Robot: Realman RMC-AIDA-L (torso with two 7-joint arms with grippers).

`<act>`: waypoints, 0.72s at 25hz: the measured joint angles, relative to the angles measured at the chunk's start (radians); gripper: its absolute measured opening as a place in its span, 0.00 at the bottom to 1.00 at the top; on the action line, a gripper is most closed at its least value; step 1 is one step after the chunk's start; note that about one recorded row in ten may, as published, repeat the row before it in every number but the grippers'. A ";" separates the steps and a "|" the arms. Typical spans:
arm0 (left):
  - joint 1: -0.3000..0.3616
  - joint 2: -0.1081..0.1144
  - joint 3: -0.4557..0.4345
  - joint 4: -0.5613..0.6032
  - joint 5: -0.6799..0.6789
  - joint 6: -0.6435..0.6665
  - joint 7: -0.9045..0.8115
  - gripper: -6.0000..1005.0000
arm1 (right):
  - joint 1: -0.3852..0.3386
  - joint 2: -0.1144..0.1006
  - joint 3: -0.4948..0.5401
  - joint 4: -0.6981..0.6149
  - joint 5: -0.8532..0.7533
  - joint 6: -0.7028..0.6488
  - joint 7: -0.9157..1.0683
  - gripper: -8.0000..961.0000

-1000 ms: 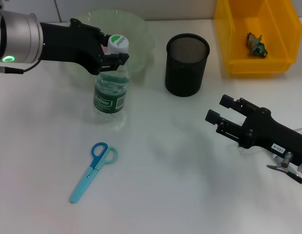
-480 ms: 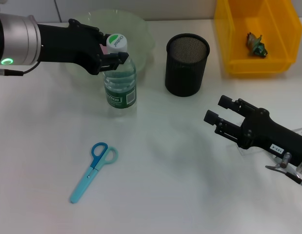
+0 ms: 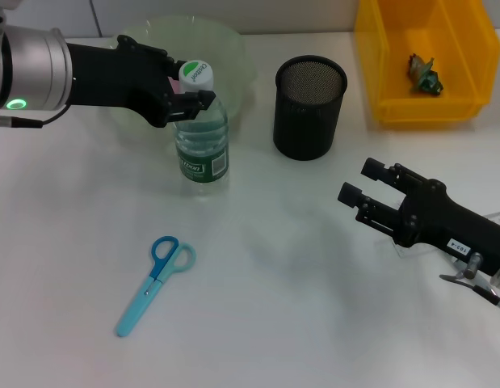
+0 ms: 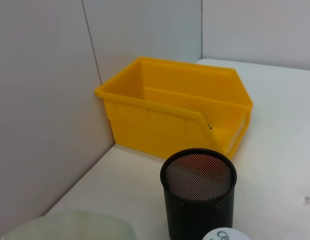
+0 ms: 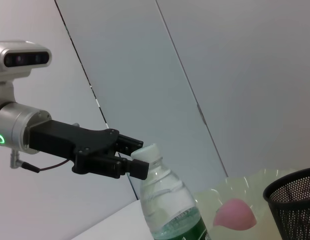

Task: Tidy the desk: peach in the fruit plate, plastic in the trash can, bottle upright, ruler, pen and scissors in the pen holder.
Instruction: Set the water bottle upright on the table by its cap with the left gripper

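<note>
Peach (image 5: 235, 214) in fruit plate (image 5: 255, 187)

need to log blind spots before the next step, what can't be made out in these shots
- Pink round peach: head view hides most of it behind the left gripper; only the right wrist view shows more of it.
- Clear plastic bottle: base cut off in the right wrist view.
- Black mesh pen holder: bottom undiscernible.

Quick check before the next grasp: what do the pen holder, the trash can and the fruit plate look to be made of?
The pen holder looks like black metal mesh, matte; fine holes show through its wall. The trash can seems moulded plastic, bright yellow and smooth, with a slight sheen. The fruit plate appears to be translucent pale green plastic or glass, hard to say which; the peach shows through its wall.
</note>
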 joint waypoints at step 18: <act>-0.021 0.001 0.005 -0.038 0.001 0.000 0.004 0.54 | -0.002 0.000 0.000 0.003 -0.001 0.000 -0.003 0.75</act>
